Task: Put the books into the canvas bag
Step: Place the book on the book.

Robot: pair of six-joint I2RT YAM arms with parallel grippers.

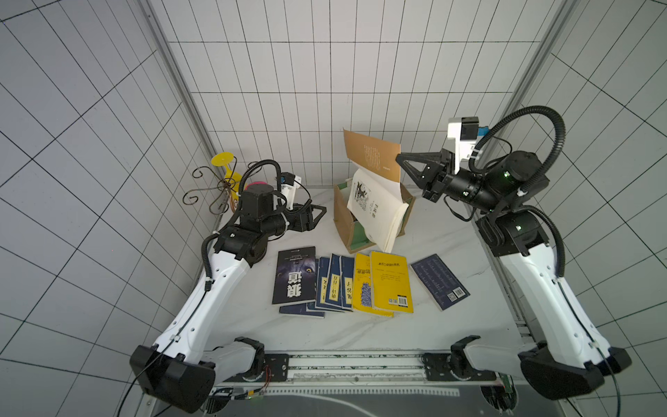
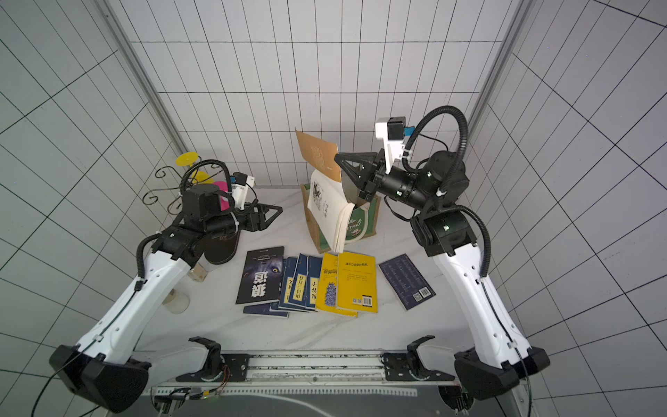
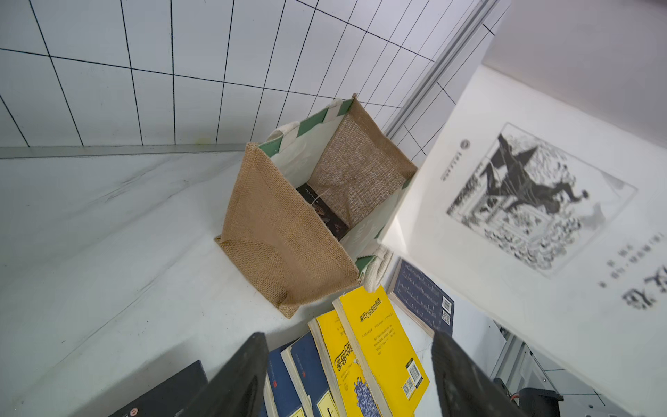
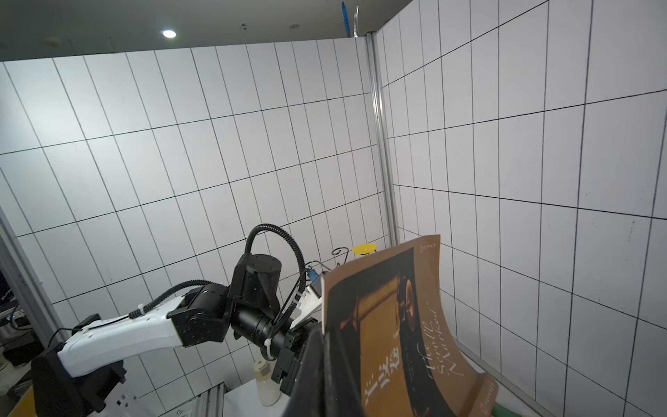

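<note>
Right pincer is clamped on the front cover of a tan-and-black paperback. The cover script reads "The Scroll Marked", beside gold Chinese characters. The book hangs open over the small tan jute bag, its title page showing a black ink drawing. Cannot tell whether the pages touch the rim.

The bag stands mid-rear on the tabletop, with green trim and white lining. One dark book is already inside. The print on its green panel is too small to read.

Left pincer is empty, fingers apart, raised beside the bag.

Near row, flat on the white marble-patterned tabletop:
- black book with large white Chinese characters
- overlapped navy books with yellow title strips
- two yellow books, barcode showing
- lone navy book lying apart, barcode and QR code up

Walls are white tile with dark grid lines. Ceiling lamp is lit.
</note>
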